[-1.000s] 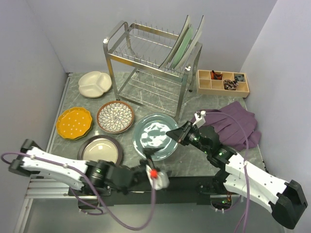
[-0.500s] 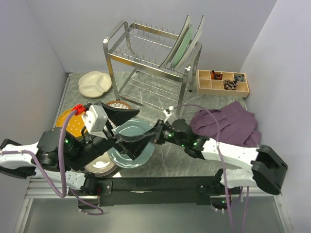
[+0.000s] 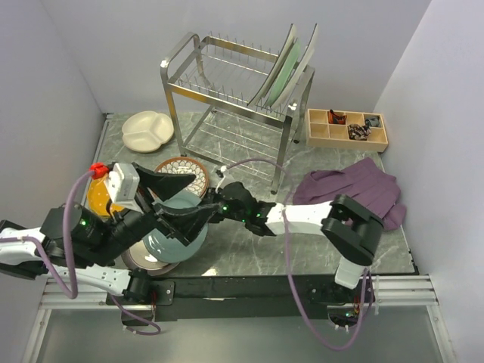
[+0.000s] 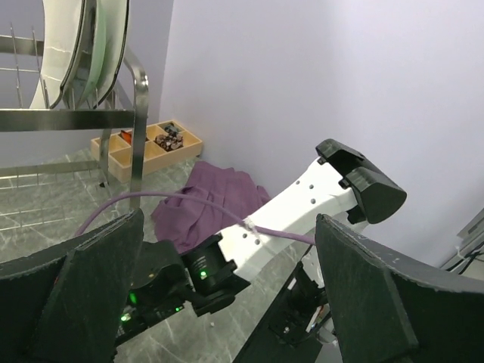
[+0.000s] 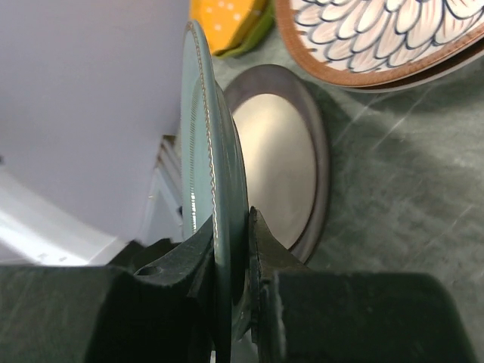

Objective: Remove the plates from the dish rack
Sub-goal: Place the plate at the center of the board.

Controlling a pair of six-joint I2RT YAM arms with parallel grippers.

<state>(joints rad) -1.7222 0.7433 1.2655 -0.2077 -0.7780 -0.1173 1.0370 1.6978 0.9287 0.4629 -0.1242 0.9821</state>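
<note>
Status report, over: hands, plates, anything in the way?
Right hand shut on grey-blue plate, rim grip, tilted over dark-rimmed cream plate. Left hand wide open, empty, crowding close. In dish rack: upright plates, not yet unloaded.

- All three views checked: no readable text, label, brand, number or sign.
- grey-blue plate (image 5: 219, 151): plain glaze with a fine beaded rim line, no lettering.
- dish rack (image 3: 227, 99): bare metal, no mark legible.

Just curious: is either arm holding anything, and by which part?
The right gripper pinches the round grey-blue plate by its rim; the left gripper holds nothing.
</note>
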